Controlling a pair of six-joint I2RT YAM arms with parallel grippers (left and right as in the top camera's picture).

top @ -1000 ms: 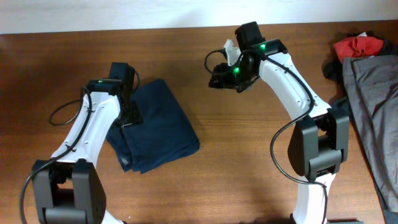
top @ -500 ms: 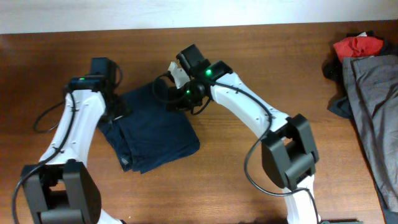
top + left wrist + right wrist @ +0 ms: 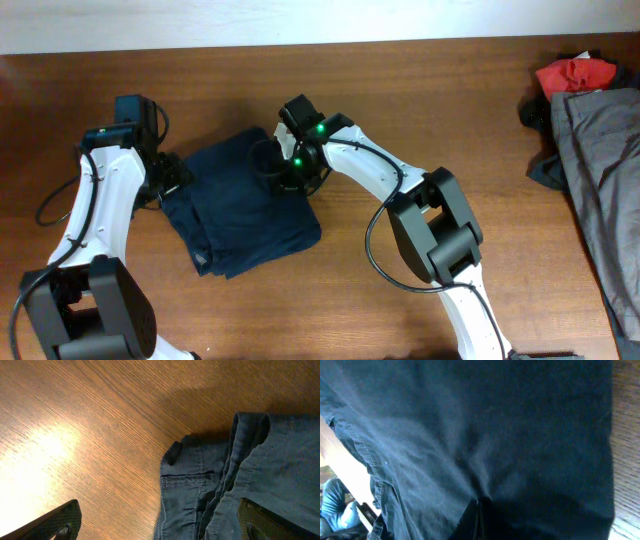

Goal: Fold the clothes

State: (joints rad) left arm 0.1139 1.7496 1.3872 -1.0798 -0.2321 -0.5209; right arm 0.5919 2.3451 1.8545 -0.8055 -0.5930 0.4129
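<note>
On the brown wooden counter (image 3: 420, 90), left of centre, lies the folded dark navy blue fabric garment (image 3: 245, 215), a rough rectangle set askew. The left end effector (image 3: 172, 178) stands at the garment's left edge; its wrist view shows two dark fingers (image 3: 55, 522) spread wide, layered hems and a stitched seam of the garment (image 3: 260, 460) between them, bare counter (image 3: 75, 420) to the left. The right end effector (image 3: 274, 166) rests upon the garment's upper right part, and the dark right gripper hides part of the right edge from overhead. Its wrist view is filled with navy cloth (image 3: 470, 435); the fingers (image 3: 470, 522) appear closed together, a pinch of fabric not discernible. Well apart, at the counter's right edge, a crumpled grey fabric garment (image 3: 600, 170) lies beside a bunched red fabric garment (image 3: 575, 72).
</note>
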